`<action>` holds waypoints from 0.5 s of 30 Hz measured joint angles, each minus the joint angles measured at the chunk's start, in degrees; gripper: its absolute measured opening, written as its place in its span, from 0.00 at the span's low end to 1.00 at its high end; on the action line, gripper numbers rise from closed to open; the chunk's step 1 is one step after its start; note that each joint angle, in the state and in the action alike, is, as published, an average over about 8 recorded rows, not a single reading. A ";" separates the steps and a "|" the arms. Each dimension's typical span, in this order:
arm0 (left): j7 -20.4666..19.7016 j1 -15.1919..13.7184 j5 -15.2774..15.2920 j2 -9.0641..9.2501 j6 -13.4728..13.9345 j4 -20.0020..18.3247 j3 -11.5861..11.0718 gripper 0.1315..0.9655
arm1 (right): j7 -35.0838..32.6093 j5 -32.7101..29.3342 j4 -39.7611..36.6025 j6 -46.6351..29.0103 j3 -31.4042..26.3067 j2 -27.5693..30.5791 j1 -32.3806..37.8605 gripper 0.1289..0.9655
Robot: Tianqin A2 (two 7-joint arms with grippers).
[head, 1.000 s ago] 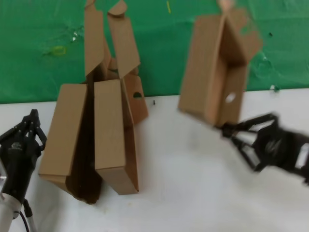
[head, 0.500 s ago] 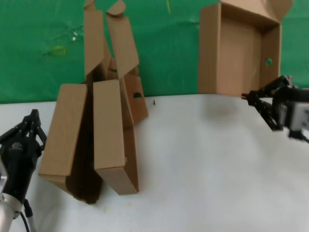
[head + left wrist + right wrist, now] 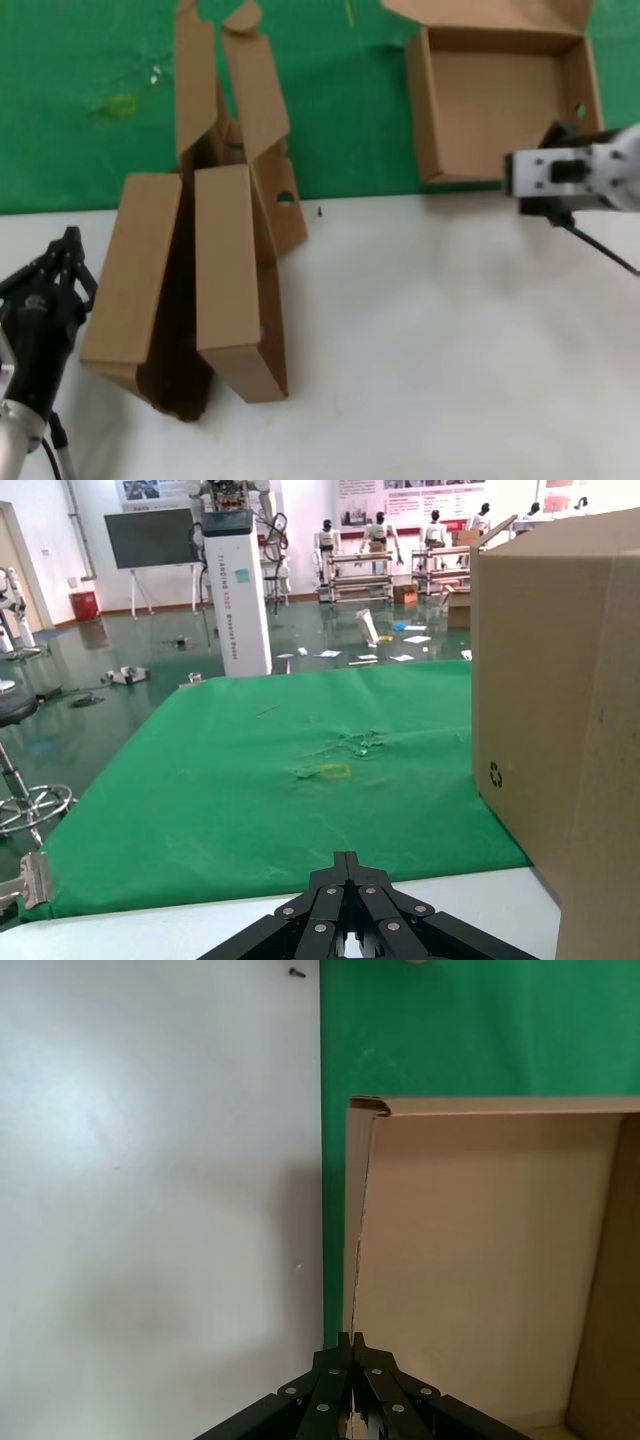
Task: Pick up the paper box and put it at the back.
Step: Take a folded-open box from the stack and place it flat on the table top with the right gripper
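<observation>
The paper box (image 3: 495, 100) is over the green cloth (image 3: 340, 120) at the back right, its open side up and its lid flap folded back. I cannot tell whether it rests on the cloth. My right gripper (image 3: 503, 183) is at the box's near wall. In the right wrist view the gripper (image 3: 351, 1345) is shut on that thin wall edge, with the box's inside (image 3: 480, 1260) beside it. My left gripper (image 3: 68, 240) is shut and empty, parked at the front left; it also shows in the left wrist view (image 3: 346, 858).
Two brown cardboard boxes (image 3: 200, 260) stand together at the left, across the edge between the white tabletop (image 3: 420, 330) and the cloth. One of them (image 3: 560, 700) shows close beside my left gripper. A small dark speck (image 3: 319, 211) lies near the cloth's edge.
My right gripper has carried the paper box back and to the right, turning it from upright to flat with its open side up over the green cloth. The left arm has not moved.
</observation>
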 joint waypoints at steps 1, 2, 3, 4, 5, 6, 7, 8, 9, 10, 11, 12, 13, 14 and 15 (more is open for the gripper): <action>0.00 0.00 0.00 0.00 0.00 0.00 0.00 0.01 | 0.12 -0.85 -1.41 -1.19 -0.59 -1.41 1.32 0.02; 0.00 0.00 0.00 0.00 0.00 0.00 0.00 0.01 | 0.23 -1.54 -2.89 -2.21 -1.13 -2.78 2.55 0.02; 0.00 0.00 0.00 0.00 0.00 0.00 0.00 0.01 | 0.34 -2.19 -4.44 -3.06 -1.62 -4.19 3.75 0.02; 0.00 0.00 0.00 0.00 0.00 0.00 0.00 0.01 | 0.45 -2.76 -6.07 -3.68 -2.09 -5.55 4.88 0.02; 0.00 0.00 0.00 0.00 0.00 0.00 0.00 0.01 | 0.55 -3.30 -7.74 -4.16 -2.54 -6.89 5.95 0.02; 0.00 0.00 0.00 0.00 0.00 0.00 0.00 0.01 | 0.66 -3.81 -9.35 -4.45 -2.95 -8.15 6.89 0.02; 0.00 0.00 0.00 0.00 0.00 0.00 0.00 0.01 | 0.75 -4.33 -10.93 -4.59 -3.34 -9.38 7.76 0.02; 0.00 0.00 0.00 0.00 0.00 0.00 0.00 0.01 | 0.83 -4.87 -12.47 -4.61 -3.74 -10.58 8.55 0.02; 0.00 0.00 0.00 0.00 0.00 0.00 0.00 0.01 | 0.88 -5.40 -13.93 -4.55 -4.12 -11.70 9.26 0.02; 0.00 0.00 0.00 0.00 0.00 0.00 0.00 0.01 | 0.89 -5.92 -15.26 -4.42 -4.50 -12.73 9.86 0.02; 0.00 0.00 0.00 0.00 0.00 0.00 0.00 0.01 | 0.84 -6.44 -16.50 -4.28 -4.90 -13.65 10.38 0.02; 0.00 0.00 0.00 0.00 0.00 0.00 0.00 0.01 | 0.75 -6.93 -17.64 -4.14 -5.31 -14.54 10.87 0.02; 0.00 0.00 0.00 0.00 0.00 0.00 0.00 0.01 | 0.62 -7.36 -18.59 -4.01 -5.68 -15.30 11.28 0.02; 0.00 0.00 0.00 0.00 0.00 0.00 0.00 0.01 | 0.45 -7.75 -19.45 -3.92 -6.04 -15.99 11.63 0.02; 0.00 0.00 0.00 0.00 0.00 0.00 0.00 0.01 | 0.27 -8.09 -20.17 -3.85 -6.38 -16.59 11.93 0.02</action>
